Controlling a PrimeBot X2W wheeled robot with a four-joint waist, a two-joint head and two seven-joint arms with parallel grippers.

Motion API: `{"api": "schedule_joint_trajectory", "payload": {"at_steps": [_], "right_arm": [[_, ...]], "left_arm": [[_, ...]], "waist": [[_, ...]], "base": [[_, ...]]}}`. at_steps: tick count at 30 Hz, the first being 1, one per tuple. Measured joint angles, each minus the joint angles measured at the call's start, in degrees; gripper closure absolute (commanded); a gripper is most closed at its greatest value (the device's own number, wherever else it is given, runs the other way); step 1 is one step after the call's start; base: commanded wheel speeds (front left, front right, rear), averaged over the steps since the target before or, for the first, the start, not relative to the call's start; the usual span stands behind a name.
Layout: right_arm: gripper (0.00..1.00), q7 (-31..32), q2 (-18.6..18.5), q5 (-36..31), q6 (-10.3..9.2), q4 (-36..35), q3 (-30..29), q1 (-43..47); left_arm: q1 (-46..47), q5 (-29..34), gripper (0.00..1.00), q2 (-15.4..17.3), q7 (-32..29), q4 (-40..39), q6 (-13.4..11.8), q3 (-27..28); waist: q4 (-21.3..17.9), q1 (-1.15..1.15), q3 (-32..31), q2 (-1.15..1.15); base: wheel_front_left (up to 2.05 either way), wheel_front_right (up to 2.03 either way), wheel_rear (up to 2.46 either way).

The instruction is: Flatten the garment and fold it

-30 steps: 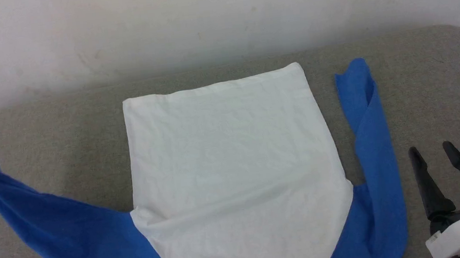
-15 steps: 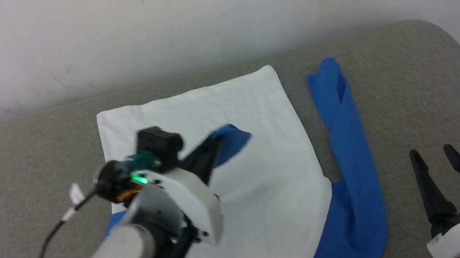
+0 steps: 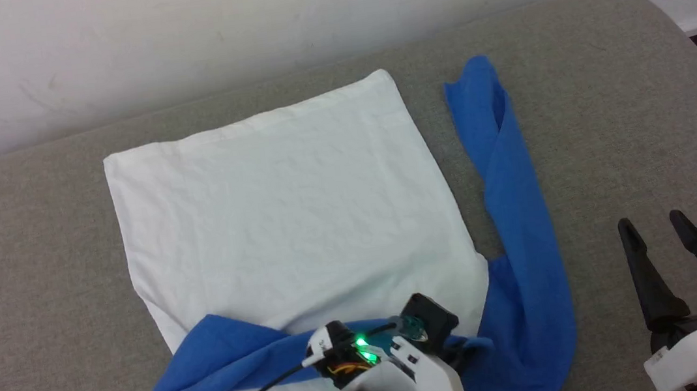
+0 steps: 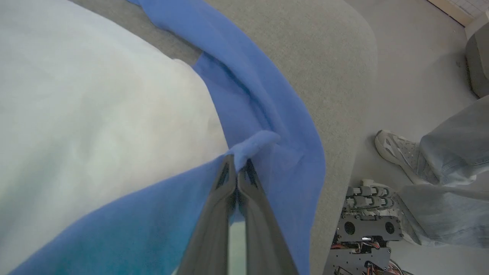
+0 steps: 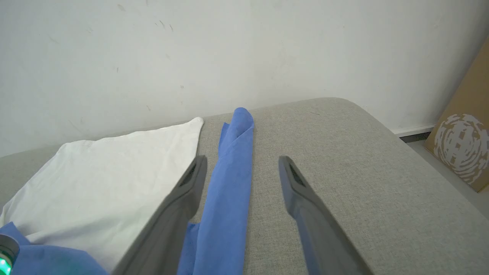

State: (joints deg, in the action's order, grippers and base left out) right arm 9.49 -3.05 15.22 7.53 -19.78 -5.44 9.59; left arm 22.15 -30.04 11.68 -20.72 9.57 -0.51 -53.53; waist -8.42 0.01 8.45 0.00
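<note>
The left tool (image 4: 237,168) is clamped on the cuff of one blue sleeve (image 4: 153,214), which lies across the near end of the shirt (image 3: 283,196), probably to fold it inward. The right tool (image 3: 657,229) hangs with fingers spread, empty, near the other sleeve (image 3: 513,203) on the bench (image 3: 638,90).

Left claw (image 4: 238,165) seemingly pinches the blue-sleeved garment (image 4: 263,114).
</note>
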Motion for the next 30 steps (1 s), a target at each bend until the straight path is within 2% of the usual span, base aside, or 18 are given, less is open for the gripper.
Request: {"api": "schedule_joint_trajectory", "payload": {"at_steps": [6, 7, 8, 9, 13, 18, 22, 30], "right_arm": [[0.0, 0.15, 0.0, -0.02, 0.0, 0.42, 0.35, -0.41], [0.0, 0.19, 0.0, -0.02, 0.0, 0.44, 0.4, -0.52], [0.0, 0.52, 0.01, -0.02, 0.0, 0.46, 0.47, -0.62], [0.0, 0.56, 0.01, -0.03, 0.0, 0.51, 0.53, -0.71], [0.0, 0.66, 0.01, -0.04, 0.0, 0.56, 0.58, -0.74], [0.0, 1.36, 0.0, -0.16, 0.0, 0.34, 0.74, -0.45], [0.0, 2.12, 0.01, -0.68, 0.0, 0.03, 0.91, 0.17], [0.0, 2.59, 0.02, -1.24, 0.0, -0.56, 0.6, 0.39]], "left_arm": [[-0.68, -1.3, 1.0, -3.02, 0.29, 6.76, 2.2, -2.04], [-1.12, -1.81, 0.86, -3.38, 0.25, 7.61, 2.61, -2.36], [-1.37, -1.72, 0.28, -3.64, 0.88, 8.29, 2.98, -2.68], [-1.41, -1.72, 0.0, -3.94, 1.94, 8.65, 3.07, -2.71], [-1.41, -1.74, 0.0, -5.61, 9.04, 7.91, 3.58, -1.76], [-1.43, -1.91, 0.0, -6.41, 18.69, 2.75, 3.78, 1.7], [-2.05, -2.24, 0.0, -4.43, 24.7, -1.2, 0.55, 7.23], [-7.23, -4.11, 0.0, 4.11, 32.98, -4.65, -8.22, 21.72]], "waist": [[0.69, 0.0, 0.68, 0.0], [0.85, 0.0, 0.65, 0.0], [1.0, 0.0, 0.55, 0.0], [1.14, 0.0, 0.38, 0.0], [1.67, 0.0, -0.85, 0.0], [2.61, 0.0, -2.99, 0.0], [3.61, -0.01, -4.6, 0.0], [6.41, -0.01, -5.98, 0.0]], "base": [[0.0, 0.0, 0.0], [0.0, 0.0, 0.0], [0.0, 0.0, 0.0], [0.0, 0.0, 0.0], [0.0, 0.0, 0.0], [0.0, 0.0, 0.0], [0.0, 0.0, 0.0], [0.0, 0.0, 0.0]]}}
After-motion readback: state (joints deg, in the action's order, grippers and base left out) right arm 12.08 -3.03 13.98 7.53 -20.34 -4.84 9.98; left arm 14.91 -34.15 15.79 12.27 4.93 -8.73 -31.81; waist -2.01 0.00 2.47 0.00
